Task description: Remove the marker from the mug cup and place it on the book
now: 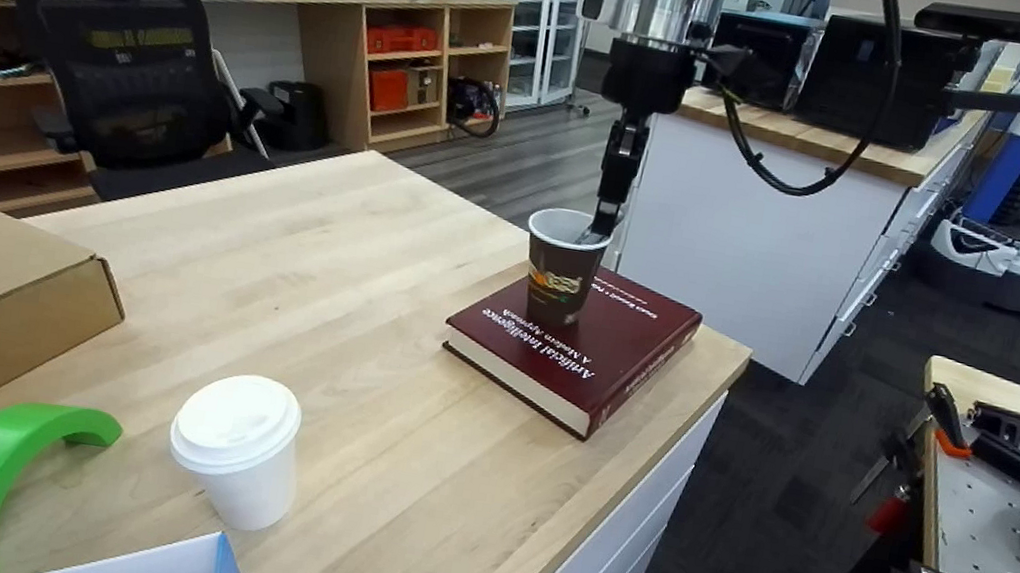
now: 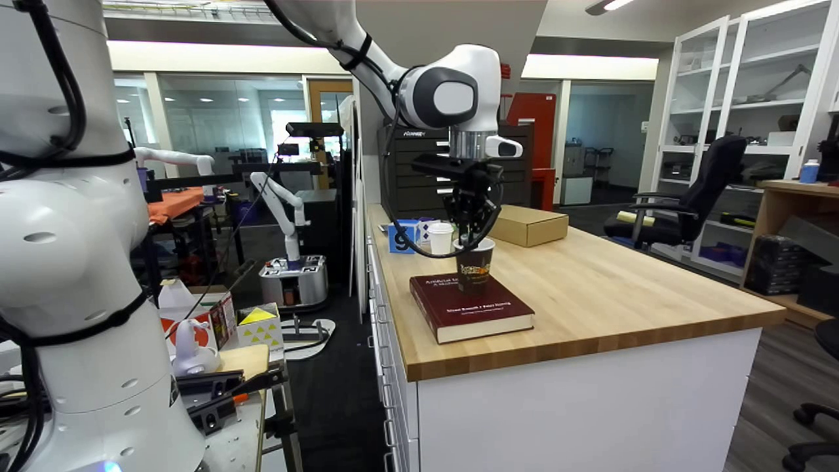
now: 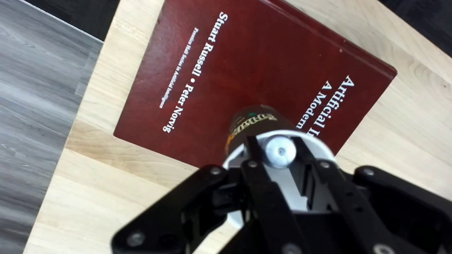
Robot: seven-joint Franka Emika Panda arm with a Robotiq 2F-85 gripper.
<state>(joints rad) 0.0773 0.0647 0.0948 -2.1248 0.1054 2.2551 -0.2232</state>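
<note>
Pincer [image 3: 277, 148] pinches marker [image 3: 281, 152] by its top end | marker sits in mug cup [image 1: 561, 279] on book [image 3: 254, 70], end showing near 12 o'clock of cup's rim in wrist view | likely light, stiff, slick-barrelled; hold high, clear of rim

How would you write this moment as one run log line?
claw: gripping marker | marker: in cup | cup: upright on book | removal and placing: not yet done

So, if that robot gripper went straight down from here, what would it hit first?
Probably the mug cup: the gripper, holding the marker, points down at its open top. Whether rim or inside comes first, I can't tell; depth is unclear.
</note>
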